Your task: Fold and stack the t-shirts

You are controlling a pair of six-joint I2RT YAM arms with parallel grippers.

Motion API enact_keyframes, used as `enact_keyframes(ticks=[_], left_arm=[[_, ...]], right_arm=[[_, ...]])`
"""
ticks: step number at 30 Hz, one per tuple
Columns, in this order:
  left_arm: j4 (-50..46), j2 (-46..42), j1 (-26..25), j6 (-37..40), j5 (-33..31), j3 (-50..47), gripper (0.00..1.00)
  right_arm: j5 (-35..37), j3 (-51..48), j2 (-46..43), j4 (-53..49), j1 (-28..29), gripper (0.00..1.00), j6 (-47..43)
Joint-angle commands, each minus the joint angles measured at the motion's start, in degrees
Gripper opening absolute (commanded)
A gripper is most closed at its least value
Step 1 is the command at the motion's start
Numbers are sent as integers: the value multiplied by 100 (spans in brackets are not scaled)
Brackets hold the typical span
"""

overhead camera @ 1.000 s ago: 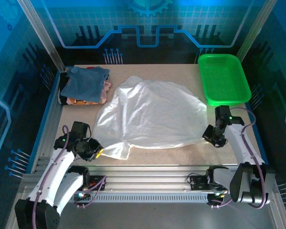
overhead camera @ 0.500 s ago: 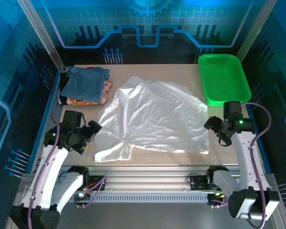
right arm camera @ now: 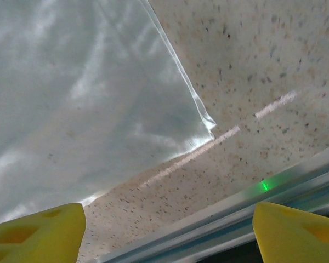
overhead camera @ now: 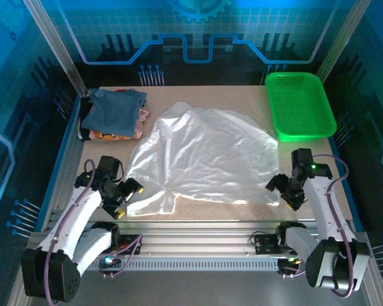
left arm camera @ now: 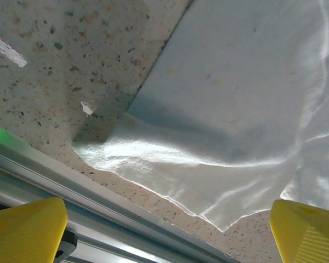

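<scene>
A large thin white t-shirt (overhead camera: 204, 159) lies spread flat in the middle of the table. Its near-left sleeve corner (left arm camera: 170, 175) sits just ahead of my left gripper (overhead camera: 129, 201), which is open and holds nothing. In the left wrist view the yellow fingertips (left arm camera: 27, 230) stand wide apart at the bottom corners. My right gripper (overhead camera: 280, 195) is open beside the shirt's near-right corner (right arm camera: 205, 123), not touching it, with yellow fingertips (right arm camera: 296, 233) spread wide. A pile of folded t-shirts (overhead camera: 113, 113), slate-blue on top with pink and orange beneath, sits at the far left.
A green plastic mesh basket (overhead camera: 299, 105) stands at the far right corner. An aluminium rail (left arm camera: 126, 224) runs along the near table edge just below both grippers. Speckled tabletop (right arm camera: 263, 71) is bare to the right of the shirt.
Both grippers let go of the shirt's near corners and opened. The shirt settled flat with its near edge straightened. Both arms lifted back, then came down beside the corners again.
</scene>
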Motion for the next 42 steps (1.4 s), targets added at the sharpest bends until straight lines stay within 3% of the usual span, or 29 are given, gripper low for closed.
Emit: enact_keyframes(ticks=[1,2,10,15,17,21,28,30,36,42], left_arm=[[237,13,54,-98,292,-270,94],[299,13,53,-124,316,-341,93],[956,281,54,-219,404,-794,85],[1501,553,54,-250,458,-1019,73],[1728,735,54,-252,476,-1084,63],[2094,1174,54,-162,503,-1124,42],[1945,1364,54,114,488,-938,0],[1760,1190,54,177,458,-896,0],[1207,515,51,148,459,-593,0],[748,158,54,269,390,294,0]], right_arm=[[-167,-249,59,66,-59,77,204],[-211,-306,81,157,-45,72,213],[-333,-722,479,953,48,64,587],[-340,-920,846,1734,70,55,849],[-256,-972,969,2079,76,52,902],[-142,-941,1328,2516,97,39,994],[-72,-767,1723,2549,173,5,1050],[-44,-764,1610,2431,165,0,1070],[-37,-583,914,1644,241,0,1088],[79,-231,181,944,359,0,1200]])
